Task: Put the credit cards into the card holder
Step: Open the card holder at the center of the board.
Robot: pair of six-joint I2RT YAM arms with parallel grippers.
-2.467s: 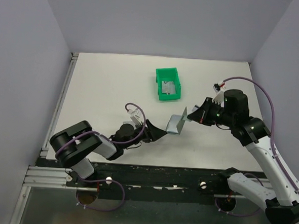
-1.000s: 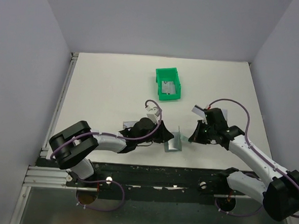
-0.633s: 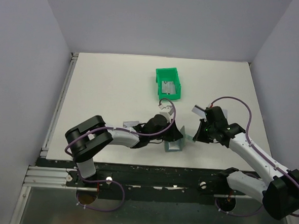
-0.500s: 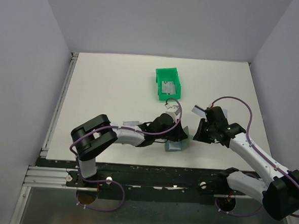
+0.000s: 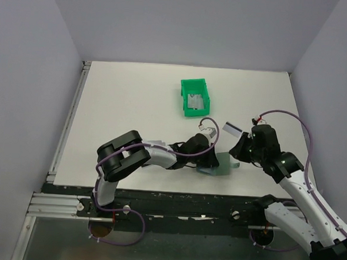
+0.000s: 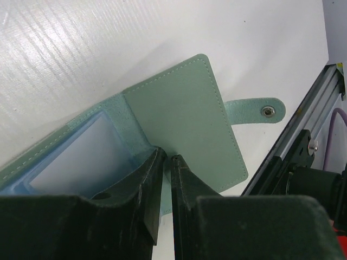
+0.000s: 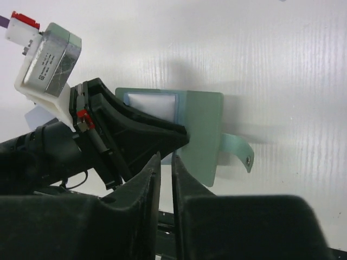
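We see the holder (image 6: 184, 124) as matt, leather-like, stitched at its edges, its strap's snap (image 6: 266, 111) shiny metal. The tabletop (image 6: 108, 49) looks like faintly ribbed, slightly glossy plastic, the left pincer (image 6: 165, 160) matt black plastic.

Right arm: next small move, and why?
Probably raise the right gripper and move it toward the loose credit card beside it on the table. The card holder already lies open with the left gripper at its fold, and the right jaws look shut and empty.
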